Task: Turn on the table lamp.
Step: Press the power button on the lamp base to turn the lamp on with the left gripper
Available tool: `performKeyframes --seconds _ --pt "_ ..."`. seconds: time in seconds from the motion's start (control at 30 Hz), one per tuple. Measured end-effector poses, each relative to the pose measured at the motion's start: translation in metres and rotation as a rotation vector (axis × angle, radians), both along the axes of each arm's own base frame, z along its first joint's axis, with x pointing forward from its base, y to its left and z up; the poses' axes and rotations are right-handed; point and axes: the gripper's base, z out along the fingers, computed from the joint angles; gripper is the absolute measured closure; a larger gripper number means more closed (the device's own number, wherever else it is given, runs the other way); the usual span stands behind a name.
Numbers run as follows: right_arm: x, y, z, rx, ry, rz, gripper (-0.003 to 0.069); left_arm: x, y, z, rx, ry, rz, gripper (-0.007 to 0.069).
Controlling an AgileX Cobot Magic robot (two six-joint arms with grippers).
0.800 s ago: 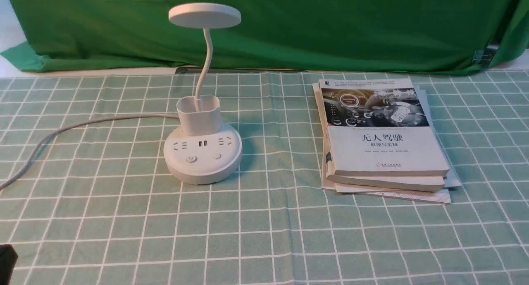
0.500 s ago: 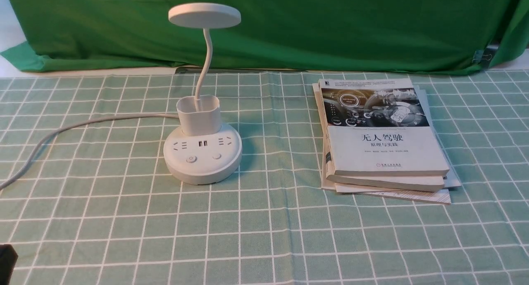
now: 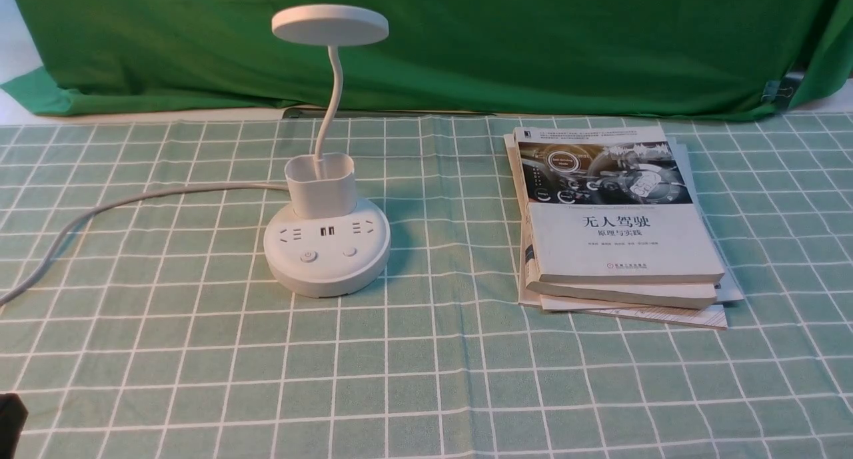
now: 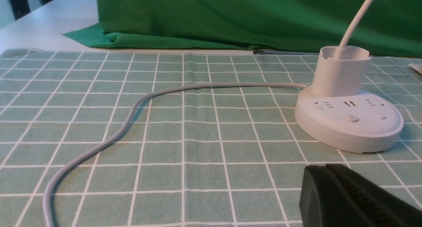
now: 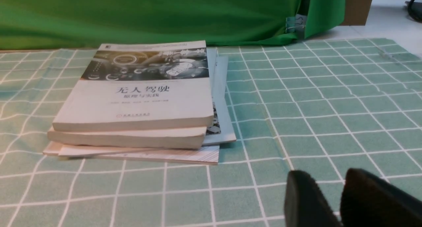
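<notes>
Mint-green tablecloth with a white grid (image 3: 426, 379) covers the whole work surface. Nearest the camera, the black left gripper (image 4: 324, 167) fills the lower right of the left wrist view, its two fingers pressed together with only a thin seam between them, holding nothing. The black right gripper (image 5: 333, 176) sits at the lower right of the right wrist view, its fingertips slightly parted with cloth showing between them, also empty. Farther back, at centre-left of the front view, stands the white plastic table lamp (image 3: 326, 259), with a round base, cup-shaped holder, thin curved neck and flat disc head; it is well apart from both grippers. A grey power cord (image 3: 133, 199) runs from its base toward the left edge. At centre-right lies a stack of pale paperback books (image 3: 620, 232). Behind everything hangs a draped green fabric backdrop (image 3: 533, 46).
</notes>
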Motion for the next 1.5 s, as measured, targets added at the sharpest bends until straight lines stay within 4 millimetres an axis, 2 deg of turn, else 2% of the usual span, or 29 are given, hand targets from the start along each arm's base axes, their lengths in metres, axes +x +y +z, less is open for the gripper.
performKeyframes --seconds 0.13,0.27,0.4,0.43,0.63,0.67,0.7,0.77,0.8,0.83,0.87,0.9,0.97,1.03,1.07,1.1,1.17,1.23,1.27,1.3,1.37,1.5 --pt "0.0 0.0 0.0 0.0 0.0 0.0 0.0419 0.0 0.0 0.001 0.01 -0.015 0.001 0.0603" --pt "0.0 0.0 0.0 0.0 0.0 0.0 0.0419 0.001 0.0 0.011 0.005 -0.126 0.002 0.0603" --pt "0.0 0.0 0.0 0.0 0.0 0.0 0.0419 -0.004 0.001 0.041 -0.01 -0.451 0.007 0.0603" --pt "0.0 0.0 0.0 0.0 0.0 0.0 0.0419 -0.004 0.001 0.042 -0.012 -0.469 0.007 0.0603" --pt "0.0 0.0 0.0 0.0 0.0 0.0 0.0419 -0.035 0.002 0.085 -0.057 -1.056 0.005 0.0603" --pt "0.0 0.0 0.0 0.0 0.0 0.0 0.0419 -0.036 0.002 0.086 -0.062 -1.072 0.003 0.0603" --pt "0.0 0.0 0.0 0.0 -0.001 0.0 0.0419 -0.044 0.003 0.091 -0.099 -1.165 -0.007 0.0603" --pt "0.0 0.0 0.0 0.0 -0.001 0.0 0.0419 -0.052 0.004 0.107 -0.159 -1.227 -0.038 0.0603" --pt "0.0 0.0 0.0 0.0 -0.001 0.0 0.0419 -0.056 0.004 0.12 -0.176 -1.237 -0.048 0.0603" --pt "0.0 0.0 0.0 0.0 -0.001 0.0 0.0419 -0.063 0.004 0.143 -0.183 -1.223 -0.056 0.0603" --pt "0.0 0.0 0.0 0.0 -0.001 0.0 0.0419 -0.065 0.004 0.147 -0.183 -1.236 -0.057 0.0603" --pt "0.0 0.0 0.0 0.0 0.0 0.0 0.0419 -0.067 0.004 0.16 -0.186 -1.189 -0.056 0.0603" --pt "0.0 0.0 0.0 0.0 0.0 0.0 0.0419 -0.067 0.003 0.203 -0.165 -1.027 -0.048 0.0603" --pt "0.0 0.0 0.0 0.0 0.0 0.0 0.0419 -0.053 0.003 0.229 -0.154 -0.832 -0.032 0.0603" --pt "0.0 0.0 0.0 0.0 0.0 0.0 0.0419 -0.051 0.003 0.227 -0.153 -0.809 -0.03 0.0603" --pt "0.0 0.0 0.0 0.0 0.0 0.0 0.0419 -0.034 0.002 0.235 -0.144 -0.667 -0.018 0.0603" --pt "0.0 0.0 0.0 0.0 0.0 0.0 0.042 0.001 0.001 0.228 -0.144 -0.403 -0.001 0.0603" --pt "0.0 0.0 0.0 0.0 0.0 0.0 0.0419 0.038 -0.002 0.207 -0.184 -0.145 0.007 0.0603" --pt "0.0 0.0 0.0 0.0 0.0 0.0 0.0419 0.042 -0.003 0.205 -0.191 -0.119 0.007 0.0603" --pt "0.0 0.0 0.0 0.0 0.0 0.0 0.0419 0.069 -0.006 0.186 -0.23 0.047 0.006 0.0603" --pt "0.0 0.0 0.0 0.0 0.0 0.0 0.0419 0.105 -0.017 0.152 -0.286 0.316 -0.04 0.0603" --pt "0.0 0.0 0.0 0.0 0.0 0.0 0.0419 0.148 -0.04 0.108 -0.339 0.595 -0.213 0.0603"
